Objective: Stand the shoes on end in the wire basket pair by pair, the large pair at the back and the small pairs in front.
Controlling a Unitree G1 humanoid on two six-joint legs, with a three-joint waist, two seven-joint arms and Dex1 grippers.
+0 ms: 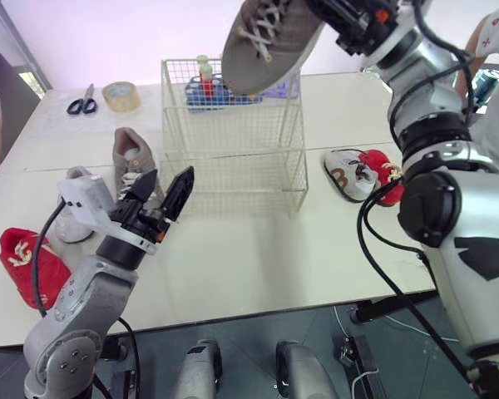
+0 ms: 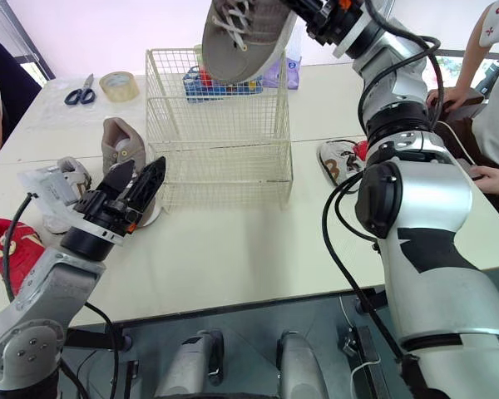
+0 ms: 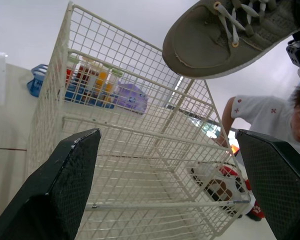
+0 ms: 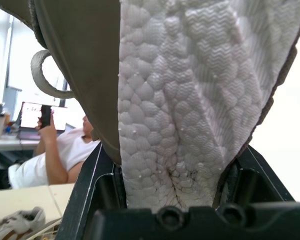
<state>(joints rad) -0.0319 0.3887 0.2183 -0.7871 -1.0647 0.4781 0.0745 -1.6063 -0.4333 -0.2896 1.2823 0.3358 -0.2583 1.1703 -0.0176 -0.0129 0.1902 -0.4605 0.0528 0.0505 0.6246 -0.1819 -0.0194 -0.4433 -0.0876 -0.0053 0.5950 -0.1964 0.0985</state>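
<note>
My right gripper (image 1: 337, 25) is shut on the heel of a large grey shoe (image 1: 266, 41), held toe-down above the back of the white wire basket (image 1: 233, 137); its white sole (image 4: 175, 100) shows in the right wrist view. My left gripper (image 1: 165, 194) stands open over the table, just left of the basket's front. The second large grey shoe (image 1: 131, 162) lies behind it. A small white shoe (image 1: 71, 218) and a small red shoe (image 1: 27, 259) lie at the left. Right of the basket lie a white-and-brown small shoe (image 1: 348, 173) and a red one (image 1: 386, 179).
Scissors (image 1: 82, 102) and a tape roll (image 1: 121, 95) lie at the back left. A blue tray of bottles (image 1: 206, 90) stands behind the basket. A person (image 2: 497, 91) sits at the right with a sleeve near the table edge.
</note>
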